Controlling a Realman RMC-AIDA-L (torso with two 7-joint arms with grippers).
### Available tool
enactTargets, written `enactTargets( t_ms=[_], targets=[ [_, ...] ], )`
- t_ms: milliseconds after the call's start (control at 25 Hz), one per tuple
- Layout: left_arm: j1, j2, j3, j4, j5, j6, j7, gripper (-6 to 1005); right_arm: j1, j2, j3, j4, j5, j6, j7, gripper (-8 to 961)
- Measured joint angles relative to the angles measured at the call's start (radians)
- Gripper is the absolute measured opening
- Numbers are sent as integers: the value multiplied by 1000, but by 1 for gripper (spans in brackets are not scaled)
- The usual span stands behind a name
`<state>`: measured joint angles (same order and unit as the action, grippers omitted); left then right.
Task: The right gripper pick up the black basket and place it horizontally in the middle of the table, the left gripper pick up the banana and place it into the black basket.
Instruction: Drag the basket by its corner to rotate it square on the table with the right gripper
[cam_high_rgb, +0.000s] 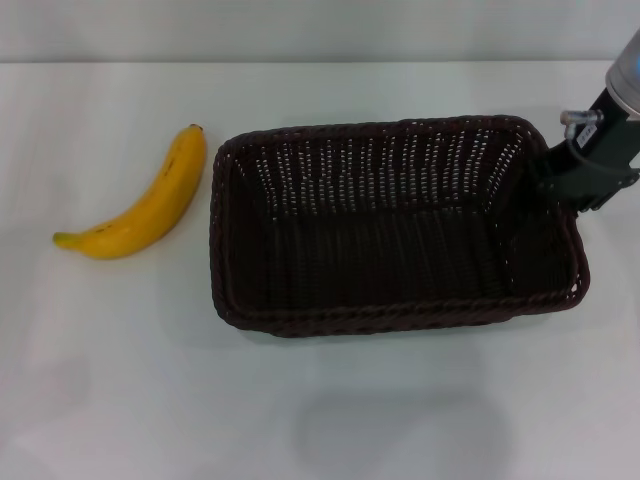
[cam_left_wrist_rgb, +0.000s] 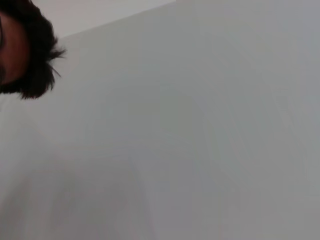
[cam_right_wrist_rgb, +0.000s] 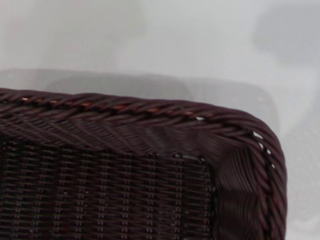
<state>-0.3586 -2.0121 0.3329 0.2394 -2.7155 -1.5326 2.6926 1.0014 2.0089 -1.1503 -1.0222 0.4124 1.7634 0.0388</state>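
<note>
The black basket (cam_high_rgb: 390, 225) lies lengthwise across the middle of the table (cam_high_rgb: 320, 410), empty. The right gripper (cam_high_rgb: 560, 180) sits at its 2 o'clock rim; whether it clamps the rim or has let go, I cannot tell. The banana (cam_high_rgb: 145, 210) lies just beside the basket at 9 o'clock. The left gripper is out of sight. Release cleanly, lifting straight off the rim without dragging the basket

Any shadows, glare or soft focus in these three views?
Head view: even light, a faint grey shadow on the table in front of the basket; banana sharp, no glare. Left wrist view: mostly featureless grey-white, with dark hair at one corner. Right wrist view: basket rim in focus, soft shadows on the table beyond. Right gripper is at the basket's right end.
</note>
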Motion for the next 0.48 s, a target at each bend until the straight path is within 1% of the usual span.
enactTargets(
  t_ms=[120, 240, 400, 480],
  targets=[
    [3, -1, 0, 0, -1, 0, -2, 839, -1, -3, 1, -17, -8, 21, 6, 386],
    [6, -1, 0, 0, -1, 0, -2, 838, -11, -11, 7, -59, -22, 46, 20, 482],
    [11, -1, 0, 0, -1, 9, -2, 836, -18, -28, 8, -148, -6, 91, 26, 485],
    [16, -1, 0, 0, -1, 21, 2, 835, -20, -42, 8, -200, 18, 101, 26, 486]
  ],
)
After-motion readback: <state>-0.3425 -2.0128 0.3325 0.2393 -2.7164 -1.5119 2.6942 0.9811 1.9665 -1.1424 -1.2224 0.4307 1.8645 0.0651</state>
